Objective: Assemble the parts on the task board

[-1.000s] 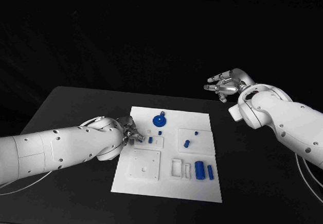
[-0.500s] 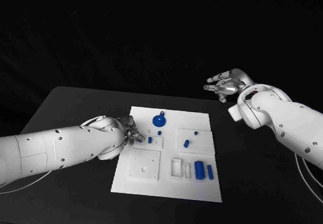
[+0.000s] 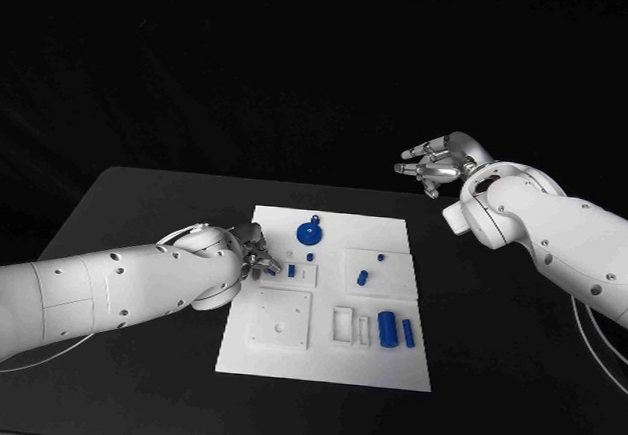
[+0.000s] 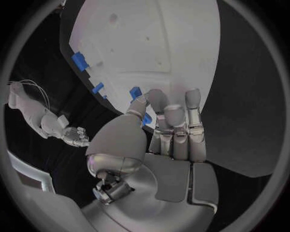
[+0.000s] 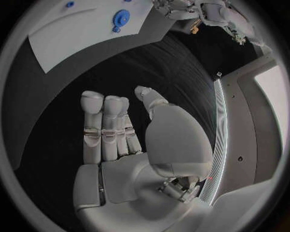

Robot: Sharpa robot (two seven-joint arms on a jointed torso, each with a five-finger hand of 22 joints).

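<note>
Several small, stiff, light-looking parts (image 3: 387, 329) at the task board's (image 3: 319, 363) five o'clock probably need fingertip pinches; left hand (image 3: 248, 254) pinches a small blue part, right hand (image 3: 436, 166) holds nothing, fingers apart.

No text, label, brand, number or sign can be read on the task board (image 3: 330, 299), the parts, the arms or the table (image 3: 141, 205).

Task board (image 3: 326, 364) mid-table (image 3: 141, 215), parts (image 3: 387, 328) on it, left hand (image 3: 246, 253) at its left edge
</note>
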